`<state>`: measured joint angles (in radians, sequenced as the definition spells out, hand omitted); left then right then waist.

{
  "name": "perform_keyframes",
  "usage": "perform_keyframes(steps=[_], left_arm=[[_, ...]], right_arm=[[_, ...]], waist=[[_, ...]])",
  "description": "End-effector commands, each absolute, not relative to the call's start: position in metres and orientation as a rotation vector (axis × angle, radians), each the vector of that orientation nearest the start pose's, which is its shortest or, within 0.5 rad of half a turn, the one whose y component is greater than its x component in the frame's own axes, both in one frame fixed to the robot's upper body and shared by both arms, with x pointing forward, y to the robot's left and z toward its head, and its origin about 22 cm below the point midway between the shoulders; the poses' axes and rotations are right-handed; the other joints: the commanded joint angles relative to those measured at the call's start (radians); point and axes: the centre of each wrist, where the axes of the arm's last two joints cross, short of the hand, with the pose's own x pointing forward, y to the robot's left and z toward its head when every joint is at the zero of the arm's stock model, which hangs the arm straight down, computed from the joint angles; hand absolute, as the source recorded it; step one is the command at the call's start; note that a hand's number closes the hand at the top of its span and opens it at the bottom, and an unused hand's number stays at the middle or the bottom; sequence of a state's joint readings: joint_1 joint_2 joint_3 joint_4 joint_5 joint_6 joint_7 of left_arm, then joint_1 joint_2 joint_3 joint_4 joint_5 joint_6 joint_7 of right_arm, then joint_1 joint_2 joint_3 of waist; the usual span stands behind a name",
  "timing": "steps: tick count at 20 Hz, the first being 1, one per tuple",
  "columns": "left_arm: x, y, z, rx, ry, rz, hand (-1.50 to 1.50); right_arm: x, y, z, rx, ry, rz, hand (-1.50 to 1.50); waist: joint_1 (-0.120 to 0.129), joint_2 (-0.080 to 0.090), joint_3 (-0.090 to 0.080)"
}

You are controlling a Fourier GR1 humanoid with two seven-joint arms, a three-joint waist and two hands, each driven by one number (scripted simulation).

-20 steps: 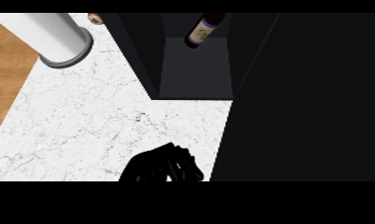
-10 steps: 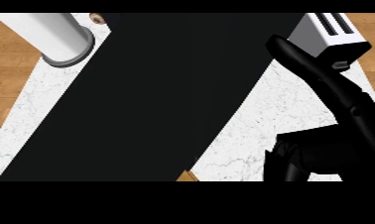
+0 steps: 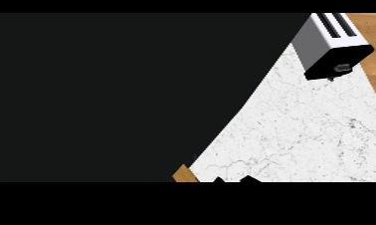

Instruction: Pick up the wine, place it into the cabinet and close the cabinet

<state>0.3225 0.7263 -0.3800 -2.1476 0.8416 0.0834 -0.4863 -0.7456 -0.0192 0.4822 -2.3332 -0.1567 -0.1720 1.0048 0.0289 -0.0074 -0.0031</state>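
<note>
The cabinet's black door (image 3: 125, 99) fills the left and middle of the head view and hides the cabinet's inside. No wine bottle shows anywhere. At the lower edge, two small black tips of what looks like my right hand (image 3: 250, 179) poke up over the marble counter (image 3: 308, 134), just right of the door's lower corner. Too little of the hand shows to read its shape. My left hand does not appear.
A white and black toaster (image 3: 330, 45) stands at the back right on the counter. A wooden handle (image 3: 183, 174) shows at the door's lower corner, and more wood lies at the far right edge.
The black door has swept further left and now covers the paper towel roll and the whole left side. My right arm, which reached up beside the toaster, has dropped out of view to the lower edge.
</note>
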Motion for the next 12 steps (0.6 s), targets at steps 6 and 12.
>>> perform_keyframes(steps=[6,12], left_arm=[[0.139,0.325,0.104,-0.628,-1.864,0.014,1.50],[0.145,0.343,0.103,-0.641,-1.842,0.008,1.50]], right_arm=[[0.177,-0.007,0.275,0.488,-1.823,0.780,1.50],[0.225,0.029,0.266,0.377,-1.884,0.716,1.50]], waist=[[0.023,0.001,-0.001],[0.013,0.012,0.001]])
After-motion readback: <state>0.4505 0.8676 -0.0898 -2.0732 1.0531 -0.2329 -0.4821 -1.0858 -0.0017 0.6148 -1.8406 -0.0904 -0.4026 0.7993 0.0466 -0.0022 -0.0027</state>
